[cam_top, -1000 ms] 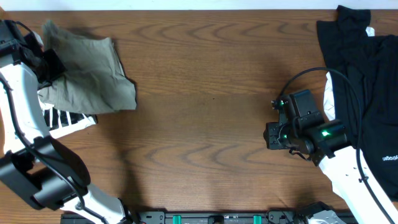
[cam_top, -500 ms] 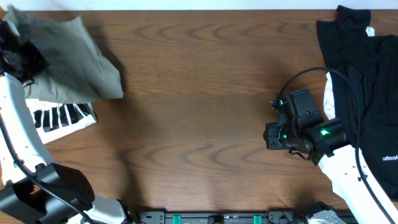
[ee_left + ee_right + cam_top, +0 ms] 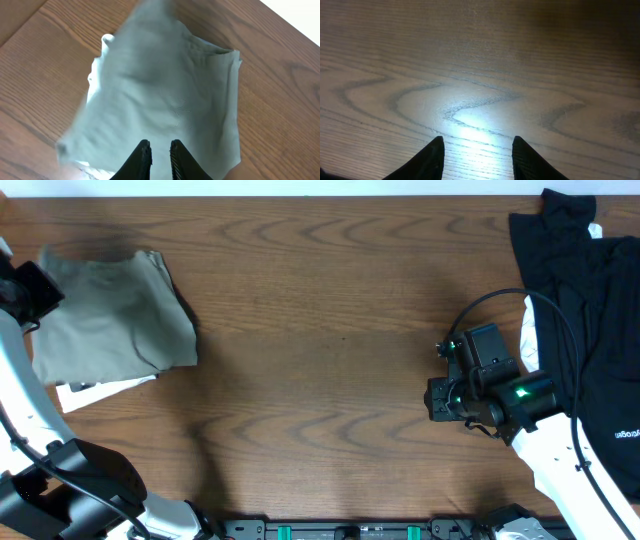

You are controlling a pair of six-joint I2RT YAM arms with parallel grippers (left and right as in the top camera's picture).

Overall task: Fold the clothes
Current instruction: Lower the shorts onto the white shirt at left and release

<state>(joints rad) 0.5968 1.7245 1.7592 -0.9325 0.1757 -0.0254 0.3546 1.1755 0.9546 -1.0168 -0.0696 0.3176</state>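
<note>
Overhead, shorts: the shorts (image 3: 112, 315) are seen gathered into a compact, roughly squared bundle at the far left of the surface (image 3: 330, 310), lying partly over a white top (image 3: 95, 389).
Overhead, other cloth: black garments (image 3: 590, 290) are heaped at the right edge, well apart from the shorts.
Left wrist, end effector: the left end effector (image 3: 159, 144) is seen over the near edge of the shorts, its fingers drawn close with only a narrow slit between. No cloth is pinched.
Left wrist, fold: layers are doubled over, but the outline is uneven and one corner is blurred.
Right wrist, end effector: the right end effector (image 3: 477, 140) is spread, with nothing held, above bare wood.
Progress: the folding is judged largely done. Squaring the edges and flattening the bundle may be left.
</note>
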